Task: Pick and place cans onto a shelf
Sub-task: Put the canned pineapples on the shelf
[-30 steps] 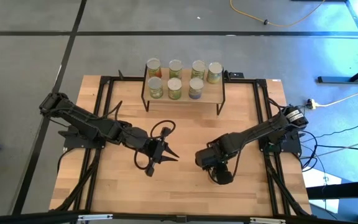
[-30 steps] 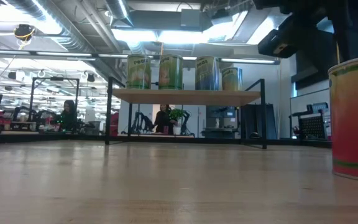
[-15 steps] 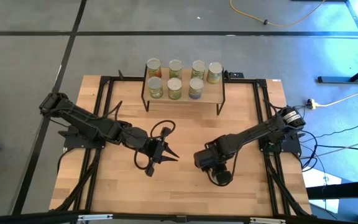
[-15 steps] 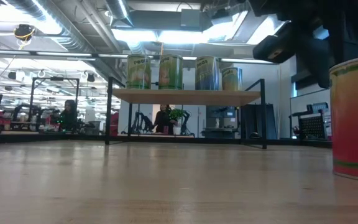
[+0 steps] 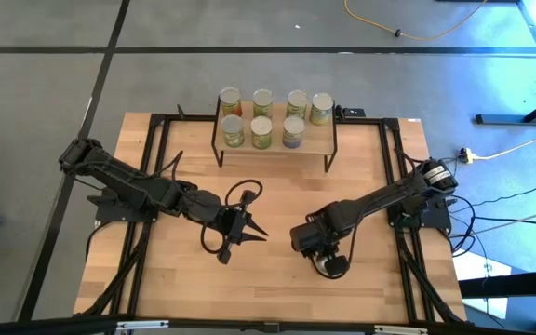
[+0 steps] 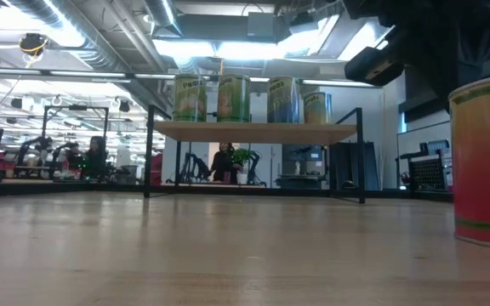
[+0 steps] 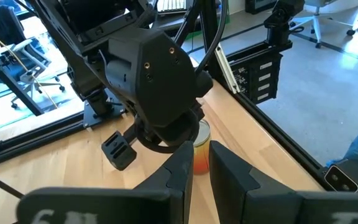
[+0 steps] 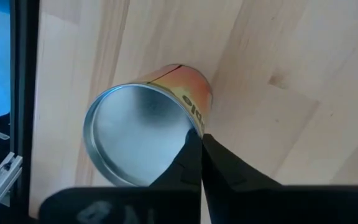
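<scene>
While seven cans [image 5: 262, 117] sit on the shelf [image 5: 316, 142], right gripper [image 5: 327, 263] jaws together beside the last orange can [image 8: 143, 132], missed, left gripper [image 5: 249, 229] jaws apart

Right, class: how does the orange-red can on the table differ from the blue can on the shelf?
The orange-red can stands on the tabletop; the blue can stands on the shelf. The orange-red can is alone, with the shut right gripper at its rim; the blue can sits among six other cans. Both are upright, with silvery tops.
</scene>
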